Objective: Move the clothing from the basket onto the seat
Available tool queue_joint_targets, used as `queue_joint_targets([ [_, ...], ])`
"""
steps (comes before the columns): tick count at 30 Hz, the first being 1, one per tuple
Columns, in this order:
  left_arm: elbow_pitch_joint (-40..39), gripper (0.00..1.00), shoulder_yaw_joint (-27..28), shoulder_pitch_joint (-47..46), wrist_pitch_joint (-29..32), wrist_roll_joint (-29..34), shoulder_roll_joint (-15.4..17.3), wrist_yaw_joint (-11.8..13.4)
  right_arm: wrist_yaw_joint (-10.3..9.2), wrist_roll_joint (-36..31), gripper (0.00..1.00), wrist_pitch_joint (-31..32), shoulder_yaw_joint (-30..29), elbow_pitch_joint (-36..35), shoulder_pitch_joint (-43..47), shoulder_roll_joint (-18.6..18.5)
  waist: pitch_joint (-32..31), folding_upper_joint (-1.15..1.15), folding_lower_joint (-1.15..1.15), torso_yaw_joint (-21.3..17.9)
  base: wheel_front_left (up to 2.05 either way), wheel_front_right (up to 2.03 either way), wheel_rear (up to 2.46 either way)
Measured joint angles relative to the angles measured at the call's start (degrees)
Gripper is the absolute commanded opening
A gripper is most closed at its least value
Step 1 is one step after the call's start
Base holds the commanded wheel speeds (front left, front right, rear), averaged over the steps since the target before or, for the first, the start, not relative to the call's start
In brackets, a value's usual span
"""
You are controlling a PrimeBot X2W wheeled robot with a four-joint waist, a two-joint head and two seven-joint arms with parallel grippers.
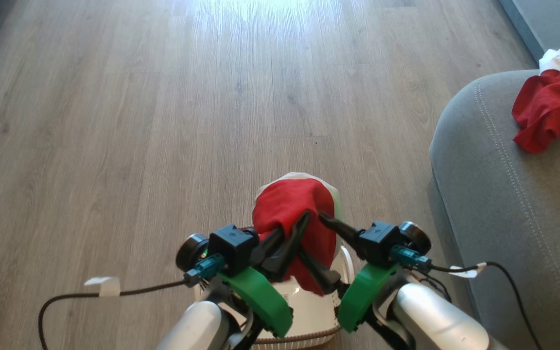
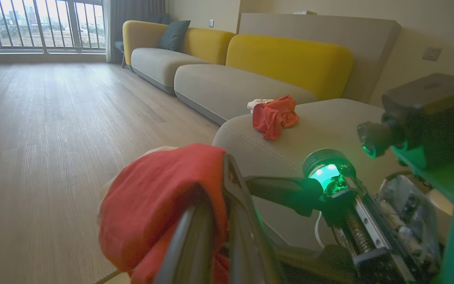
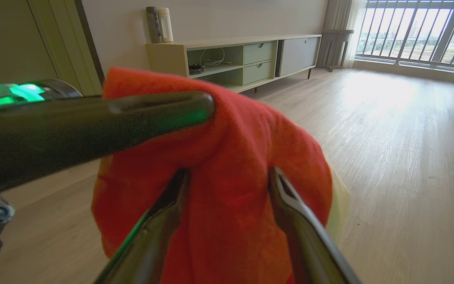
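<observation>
The clothing in hand is a red garment (image 1: 292, 204), bunched and hanging clear above the basket (image 1: 304, 339), with a pale edge showing at its far side. I cannot tell whether that edge is trim or a second piece.

The left pincer (image 1: 303, 218) has its fingers pressed together on a fold near the top of the cloth, so it appears to carry the weight. The right pincer (image 3: 229, 173) has its fingers apart, straddling the hanging cloth without clamping it. My guess is that it is set there to take a second hold or steady the drape.

More clothing, a red and white heap (image 1: 550, 109), already lies on the seat (image 1: 494, 204), at about two o'clock from the basket in the head view. The seat's rounded corner stands across a strip of floor from the basket, at one to two o'clock. Held this high, the garment looks able to pass over the seat's edge rather than drag against it.

The basket stands on the wooden floor (image 1: 163, 121); what is left inside it is hidden behind the arms.
</observation>
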Motion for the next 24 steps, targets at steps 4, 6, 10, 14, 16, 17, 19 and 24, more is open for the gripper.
queue_joint_targets([
  [4, -0.53, 0.0, -2.01, -0.68, 0.68, -1.87, 0.0, 0.04, 0.0, 3.08, 0.84, 0.0, 3.27, 0.63, -0.62, 0.07, 0.0, 0.0, 0.0, 0.02, 0.0, 0.0, 0.0],
  [6, -0.83, 0.0, -2.72, -0.83, 0.71, -2.92, -0.01, 0.02, 0.0, 4.78, 0.0, 0.0, 4.27, 0.7, -1.08, 0.03, 0.05, 0.0, 0.0, -0.04, 0.0, 0.0, 0.0],
  [10, -0.82, 0.0, -2.94, -0.85, 1.1, -3.88, -0.01, 0.08, 0.0, 7.15, 0.0, 0.0, 6.38, 0.43, -2.29, -1.03, 0.24, 0.0, 0.0, -0.31, 0.0, 0.0, 0.0],
  [14, -0.66, 0.0, -2.96, -1.23, 1.01, -3.88, -0.04, 0.16, 0.0, 7.93, 0.0, 0.0, 6.57, -0.11, -2.86, -2.14, 0.35, 0.0, 0.0, -0.76, 0.0, 0.0, 0.0],
  [16, -0.36, 0.39, -2.92, -1.55, 0.49, -3.88, -0.03, 0.6, 0.0, 7.92, 0.0, 0.0, 6.32, -0.52, -2.86, -2.7, 0.41, 0.0, 0.0, -1.05, 0.0, 0.0, 0.0],
  [17, -0.12, 0.75, -2.87, -1.76, 0.08, -3.83, -0.01, 0.77, 0.01, 7.92, 0.0, 0.0, 6.06, -0.53, -2.86, -2.98, 0.44, 0.0, 0.0, -1.24, 0.0, 0.0, 0.0],
  [19, 0.7, 1.0, -2.81, -2.02, -0.37, -3.63, 0.11, 1.11, 0.0, 7.9, 0.0, 0.0, 5.15, -0.62, -2.85, -3.41, 0.49, 0.0, 0.0, -1.68, 0.0, 0.0, 0.0],
  [24, 3.33, 1.0, -2.52, -1.99, -3.15, -2.79, 0.24, 1.69, 0.0, 6.68, 0.0, 0.0, 0.44, -1.56, -2.8, -5.56, 0.74, 0.0, 0.0, -3.51, 0.0, 0.0, 0.0],
])
